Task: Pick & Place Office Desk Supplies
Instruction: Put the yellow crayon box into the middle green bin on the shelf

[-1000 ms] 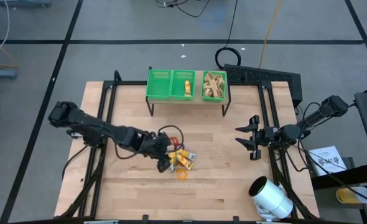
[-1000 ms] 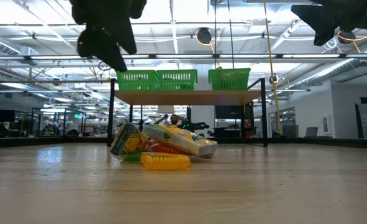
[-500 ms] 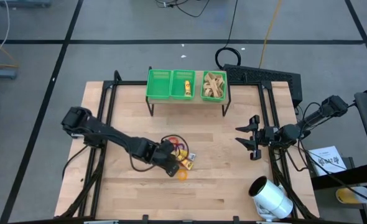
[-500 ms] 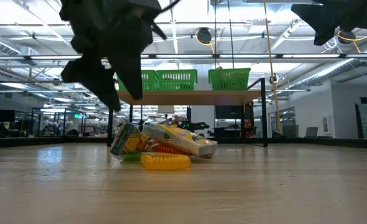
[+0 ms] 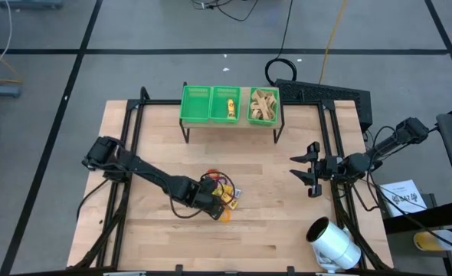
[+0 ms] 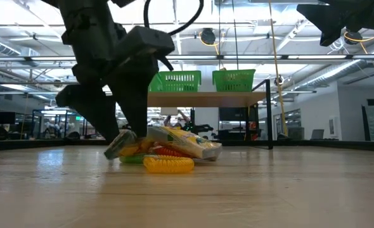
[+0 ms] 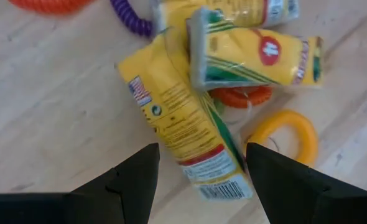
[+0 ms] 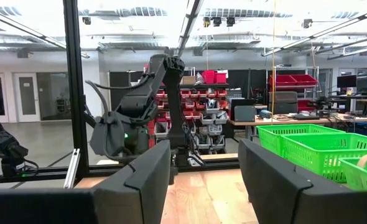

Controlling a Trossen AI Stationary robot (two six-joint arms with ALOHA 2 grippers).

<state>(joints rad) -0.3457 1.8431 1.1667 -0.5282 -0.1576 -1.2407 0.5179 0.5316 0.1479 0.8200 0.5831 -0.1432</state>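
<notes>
Down at the middle of the wooden bench [image 5: 272, 222], we see the left gripper [image 7: 199, 180] lowered onto the heap of supplies with its two dark fingers [image 7: 130, 180] spread apart, one on each side of a yellow crayon box [image 7: 183, 140] that lies flat and slanted between them; the fingers stand close beside the box, but we cannot tell whether they touch it. Just beyond it a second yellow crayon box [image 7: 255, 56] leans across the first, with an orange coiled ring [image 7: 242, 96] tucked under it. Beside that lies a coiled yellow ring [image 7: 283, 134] flat on the wood, and a purple coiled band [image 7: 130, 18] curls at the far side of the heap. From the low view, the left arm [image 6: 108, 76] comes down at the near edge of the heap, where the yellow coiled ring [image 6: 168, 164] lies in front. At the back of the bench a raised shelf carries three green plastic baskets [image 5: 230, 103]. Off at the right side of the bench, well apart from the heap, the right gripper [image 5: 309, 170] waits in the air with its fingers apart and nothing between them. A large white cylinder [image 5: 333, 244] lies near the front right corner.
</notes>
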